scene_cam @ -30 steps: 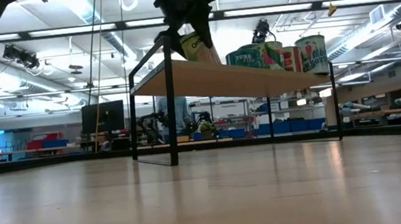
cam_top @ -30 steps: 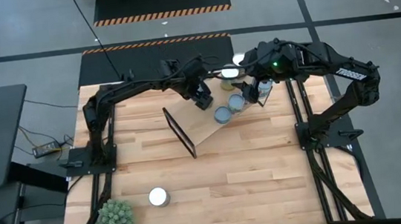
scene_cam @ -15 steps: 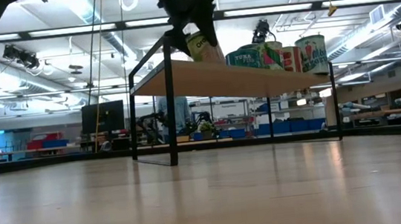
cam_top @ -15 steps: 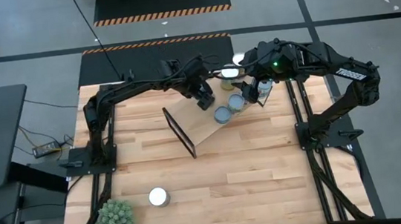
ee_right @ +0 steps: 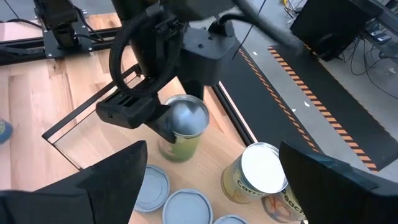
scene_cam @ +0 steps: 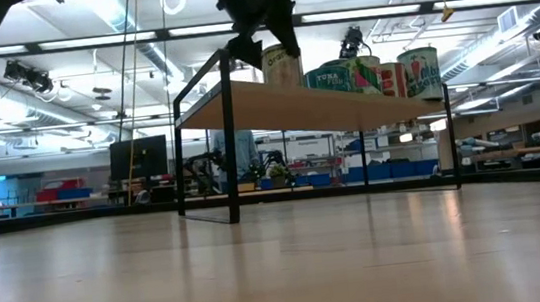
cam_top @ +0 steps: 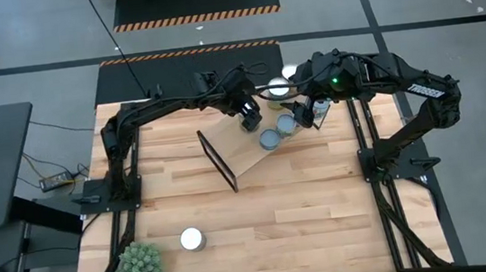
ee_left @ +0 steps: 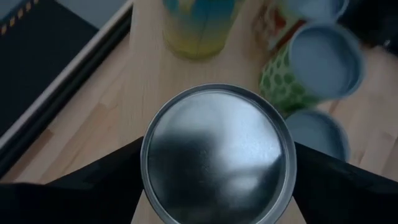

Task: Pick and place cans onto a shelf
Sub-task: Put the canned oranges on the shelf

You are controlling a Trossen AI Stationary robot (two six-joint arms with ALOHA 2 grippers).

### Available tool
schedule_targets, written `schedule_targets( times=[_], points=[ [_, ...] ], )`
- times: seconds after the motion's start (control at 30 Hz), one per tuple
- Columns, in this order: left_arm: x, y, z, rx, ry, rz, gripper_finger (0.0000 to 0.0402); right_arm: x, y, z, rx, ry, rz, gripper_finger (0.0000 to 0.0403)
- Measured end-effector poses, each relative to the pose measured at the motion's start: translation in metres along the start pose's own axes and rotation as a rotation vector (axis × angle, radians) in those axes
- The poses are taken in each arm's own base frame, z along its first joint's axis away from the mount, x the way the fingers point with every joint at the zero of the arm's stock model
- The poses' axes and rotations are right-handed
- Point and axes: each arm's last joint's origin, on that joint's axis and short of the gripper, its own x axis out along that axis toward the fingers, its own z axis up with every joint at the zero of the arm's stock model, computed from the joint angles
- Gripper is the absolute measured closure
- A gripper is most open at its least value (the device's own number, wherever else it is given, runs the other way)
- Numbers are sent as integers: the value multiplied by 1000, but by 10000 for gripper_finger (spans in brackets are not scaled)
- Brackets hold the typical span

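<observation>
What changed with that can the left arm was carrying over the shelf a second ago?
The can was tilted in the left claw; now it stands upright on the shelf, and the claw has opened wider around it, letting go. The right claw waits as before, open, above the other cans. The lone can and the plant have not moved.

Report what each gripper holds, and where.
Left gripper straddles the upper sides of a can on the shelf; grip cannot be told. Right gripper, open, holds nothing.

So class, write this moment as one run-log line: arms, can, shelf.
left gripper: around upright silver-topped green can on light-wood shelf | right gripper: open, waiting above shelf's cans | one can on table
</observation>
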Motion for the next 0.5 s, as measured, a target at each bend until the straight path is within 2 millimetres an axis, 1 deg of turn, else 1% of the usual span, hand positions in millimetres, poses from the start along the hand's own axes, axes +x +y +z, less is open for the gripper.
schedule_targets(
  times=[0.13, 0.37, 0.5],
  points=[
    [-2, -1, 5, 2, -62, 13, 48, 0, 0, 0, 0, 0, -1, 31],
    [-2, 0, 10, -3, -120, 52, 48, 0, 0, 0, 11, 0, -1, 31],
    [-8, -1, 14, 4, -170, 58, 49, 0, 0, 0, 11, 0, -2, 31]
  ],
)
